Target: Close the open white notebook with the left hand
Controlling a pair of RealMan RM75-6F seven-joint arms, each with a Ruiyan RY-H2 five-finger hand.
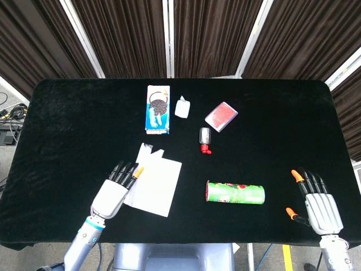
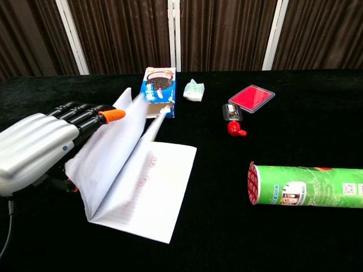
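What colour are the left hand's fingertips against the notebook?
Orange, on the left hand; chest view shows it best, against the white notebook.

Near the front left of the black cloth-covered table (image 1: 67, 113): open white paper notebook (image 2: 150, 190), left pages raised against the silver robotic left hand (image 2: 39, 147). Behind it, blue cookie box (image 1: 158, 109); right of that, small white packet (image 1: 181, 107), flat red case (image 1: 221, 116), red-capped small bottle (image 1: 205, 139). Right of notebook, green cylindrical chip can (image 1: 235, 193) on its side. Far front right, silver robotic right hand (image 1: 318, 206).
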